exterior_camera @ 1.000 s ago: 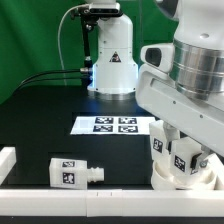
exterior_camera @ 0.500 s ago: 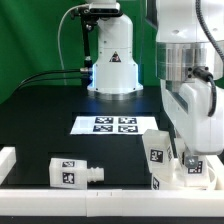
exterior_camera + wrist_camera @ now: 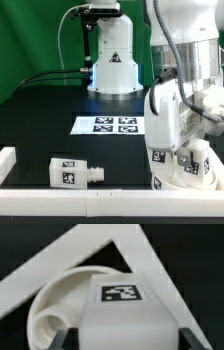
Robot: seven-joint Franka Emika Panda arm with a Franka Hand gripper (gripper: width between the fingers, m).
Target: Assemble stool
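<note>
White plastic leg (image 3: 120, 317) sits right btwn your gripper's (image 3: 128, 339) dark fingers (image 3: 68, 338), tag facing the wrist cam. Jaws look clamped on its two sides. Just beyond the jaws, behind that leg, you've got the round seat (image 3: 55, 303), close to the corner where the white rails (image 3: 135, 249) meet. Ext. view: 2nd tagged leg (image 3: 197, 160) stands on the seat, just beside the jaws. Loose leg (image 3: 75, 172) lies on its side well away from them, marker board (image 3: 112, 124) also well apart.
</note>
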